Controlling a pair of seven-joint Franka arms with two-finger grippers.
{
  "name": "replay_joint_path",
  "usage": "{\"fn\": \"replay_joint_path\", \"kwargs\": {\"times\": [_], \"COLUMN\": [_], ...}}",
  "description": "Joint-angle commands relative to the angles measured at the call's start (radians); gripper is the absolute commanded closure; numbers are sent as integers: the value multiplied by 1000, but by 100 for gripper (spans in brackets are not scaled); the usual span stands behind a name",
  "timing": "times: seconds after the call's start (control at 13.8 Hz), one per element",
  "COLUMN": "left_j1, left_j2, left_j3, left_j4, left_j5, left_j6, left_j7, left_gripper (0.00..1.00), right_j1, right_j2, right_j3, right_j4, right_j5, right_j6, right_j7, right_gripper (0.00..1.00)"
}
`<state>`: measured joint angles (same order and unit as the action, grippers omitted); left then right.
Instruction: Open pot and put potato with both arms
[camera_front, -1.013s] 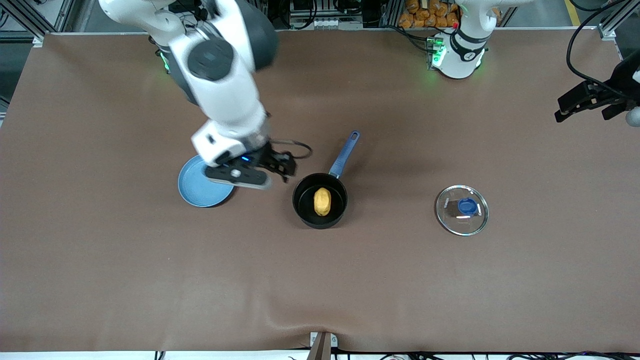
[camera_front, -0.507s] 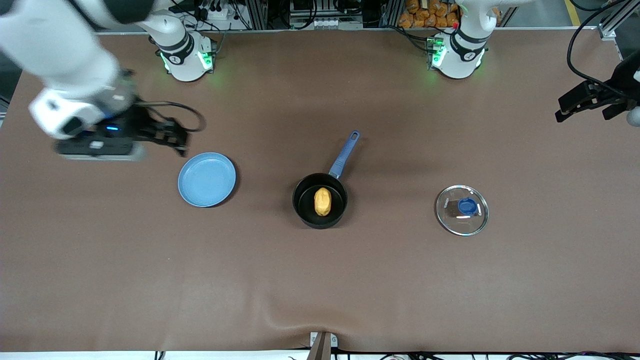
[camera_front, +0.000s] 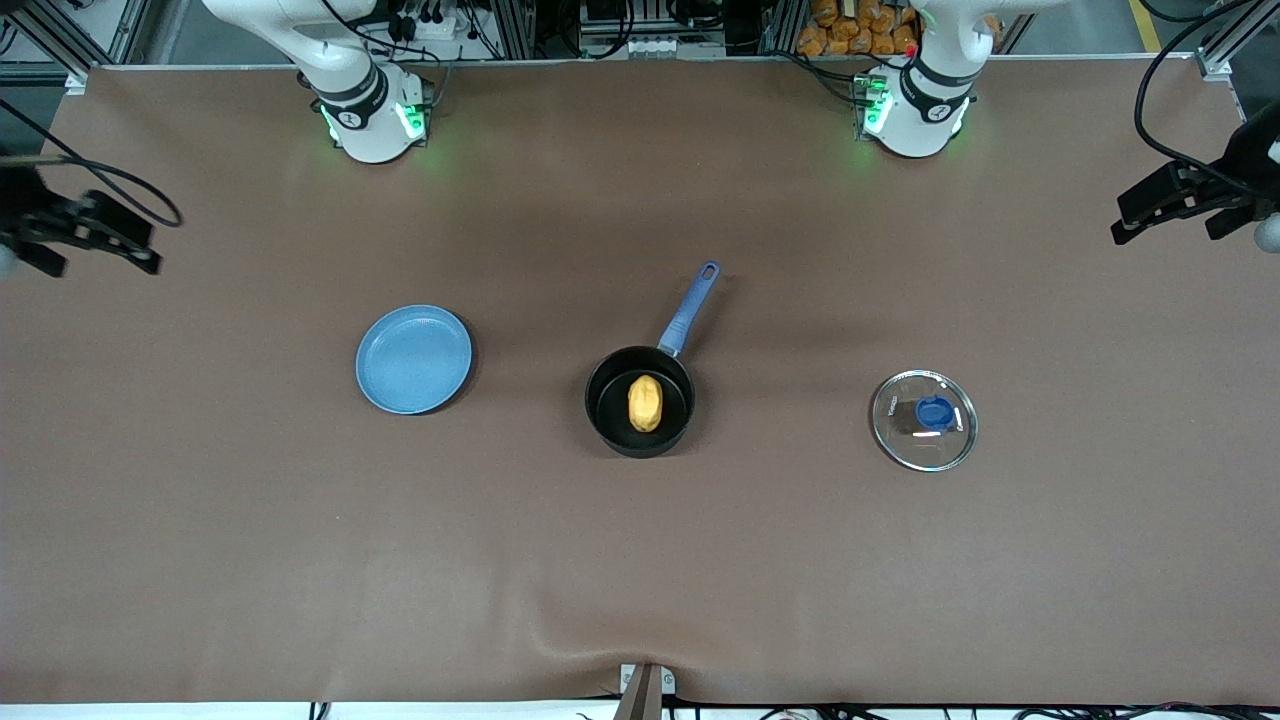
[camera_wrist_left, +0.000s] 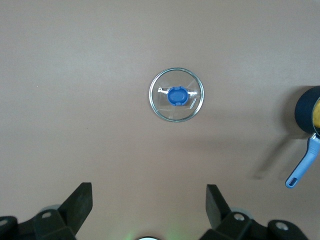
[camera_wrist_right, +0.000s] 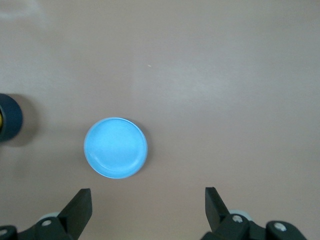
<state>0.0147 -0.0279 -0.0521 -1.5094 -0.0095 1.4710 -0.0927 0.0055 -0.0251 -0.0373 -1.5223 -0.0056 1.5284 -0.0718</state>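
Both grippers are pulled back to the ends of the table and carry nothing. Over the right arm's end hangs the right gripper (camera_front: 75, 232), its fingers (camera_wrist_right: 80, 206) spread wide with only bare brown table (camera_front: 640, 560) between them in its wrist view. The left gripper (camera_front: 1170, 205) hangs over the left arm's end, its fingers (camera_wrist_left: 82, 200) equally wide apart and empty.

Moving inward from the right gripper, the light-blue plate (camera_front: 414, 359) lies bare. At mid-table sits the black pot (camera_front: 640, 401), uncovered, its blue handle (camera_front: 688, 309) pointing toward the robots' bases. The potato (camera_front: 645, 402) lies inside the pot, on its floor. Toward the left arm's end, well apart from the pot, the glass lid (camera_front: 924, 420) rests flat on the table, blue knob up.

Judging by this layout, both steps look done: lid off, potato in. Nothing appears left to do.
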Motion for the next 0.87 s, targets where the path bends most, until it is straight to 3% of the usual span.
{"fn": "replay_joint_path", "kwargs": {"times": [0.0,0.51,0.8], "left_j1": [2,2,2], "left_j2": [-10,-9,-9], "left_j3": [-2,-2,-2], "left_j4": [6,5,5], "left_j5": [-3,-3,-3], "left_j6": [-12,-14,-12], "left_j7": [-1,-2,-4], "left_gripper": [0,0,0], "right_j1": [-79,-76,-73], "right_j2": [-84,-91,-70], "right_j3": [28,34,40], "right_j4": [-110,-162,-116], "right_j5": [-7,-8,-10], "right_j6": [19,16,-28], "right_j7": [-62,-51,-49], "right_gripper": [0,0,0]}}
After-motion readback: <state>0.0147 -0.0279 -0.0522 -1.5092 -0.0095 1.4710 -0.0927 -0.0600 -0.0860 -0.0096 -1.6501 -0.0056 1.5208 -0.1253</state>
